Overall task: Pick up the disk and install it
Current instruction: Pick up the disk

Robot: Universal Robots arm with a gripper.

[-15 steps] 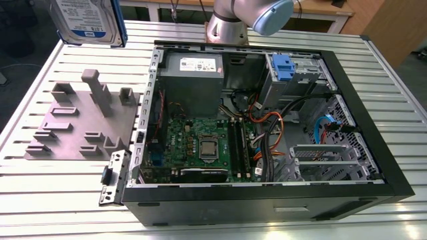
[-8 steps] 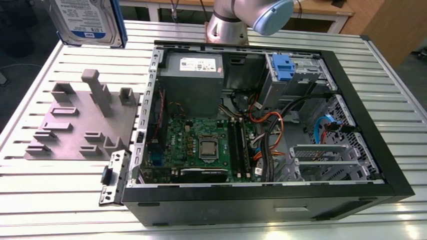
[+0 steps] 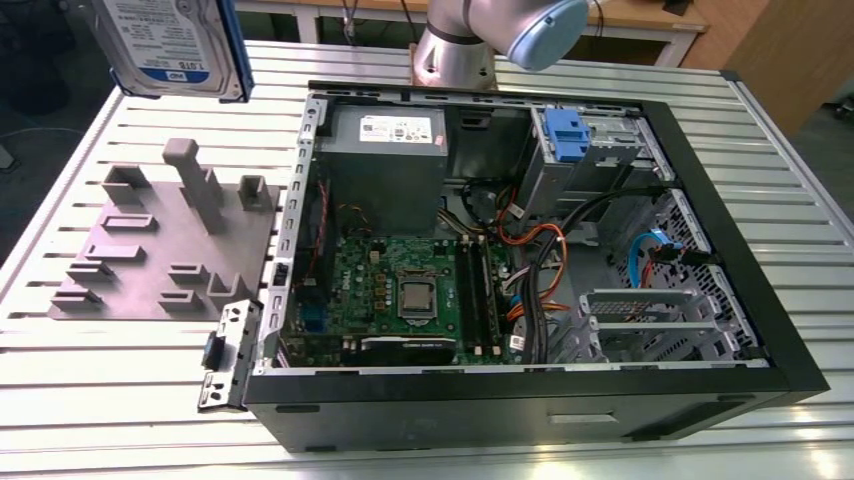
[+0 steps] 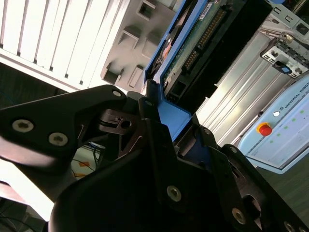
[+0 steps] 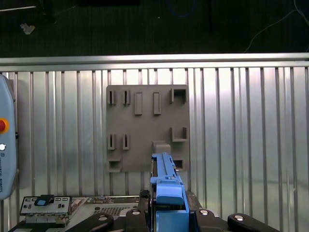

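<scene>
Carry step. My tool (image 5: 169,220) pinches the disk (image 3: 174,45) by its blue rails, aloft over the surface (image 3: 80,390), left of the open case (image 3: 507,410) in the exterior view. Not yet installed; I judge seating calls for rails square to the bay (image 3: 617,150).

The robot arm (image 3: 454,55) is a shiny silver tube with a round, light blue cap (image 3: 541,30) on its joint. The gripper (image 4: 174,121) is black all over and made of flat, chunky pieces with slanted edges. Small round silver screws (image 4: 23,125) sit in its sides. In the first wrist view, more of them dot its black edge.
</scene>
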